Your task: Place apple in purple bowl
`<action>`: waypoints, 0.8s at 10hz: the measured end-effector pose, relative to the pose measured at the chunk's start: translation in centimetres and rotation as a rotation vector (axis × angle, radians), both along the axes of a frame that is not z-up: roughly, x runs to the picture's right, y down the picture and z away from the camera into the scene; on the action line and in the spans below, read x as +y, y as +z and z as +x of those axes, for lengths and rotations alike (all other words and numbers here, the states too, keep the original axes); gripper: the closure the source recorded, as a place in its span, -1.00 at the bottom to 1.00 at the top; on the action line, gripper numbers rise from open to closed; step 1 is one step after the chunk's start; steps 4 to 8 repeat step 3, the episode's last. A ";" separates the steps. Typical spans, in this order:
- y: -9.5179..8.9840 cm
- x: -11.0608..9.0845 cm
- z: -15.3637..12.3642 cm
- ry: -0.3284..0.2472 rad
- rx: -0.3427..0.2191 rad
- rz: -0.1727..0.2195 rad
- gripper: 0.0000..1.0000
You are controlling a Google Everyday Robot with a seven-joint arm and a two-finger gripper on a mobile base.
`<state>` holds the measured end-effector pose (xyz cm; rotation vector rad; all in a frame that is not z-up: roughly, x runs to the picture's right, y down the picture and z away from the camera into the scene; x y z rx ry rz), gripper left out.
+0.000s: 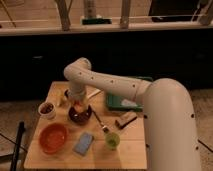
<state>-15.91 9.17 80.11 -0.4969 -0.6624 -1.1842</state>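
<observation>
The purple bowl (80, 116) sits on the wooden table (60, 155), right of the white cup. The apple (79, 107) shows as an orange-red spot right over the bowl, under the tip of my arm. My gripper (78, 102) hangs directly above the bowl, at the apple. The white arm sweeps in from the right and hides the gripper's upper part.
An orange bowl (53, 138) lies at the front left. A white cup with brown contents (47, 109) stands left of the purple bowl. A blue sponge (84, 143), a lime-green cup (112, 141), a fork (99, 122), a brown block (125, 120) and a green tray (122, 101) lie to the right.
</observation>
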 end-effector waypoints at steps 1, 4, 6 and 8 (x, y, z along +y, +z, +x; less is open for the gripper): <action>0.0 0.1 0.1 -0.002 0.002 -0.007 0.70; 0.2 0.0 -0.1 -0.002 -0.001 -0.017 0.26; 0.2 0.0 -0.1 -0.002 -0.001 -0.017 0.26; 0.2 0.0 -0.1 -0.002 -0.001 -0.017 0.26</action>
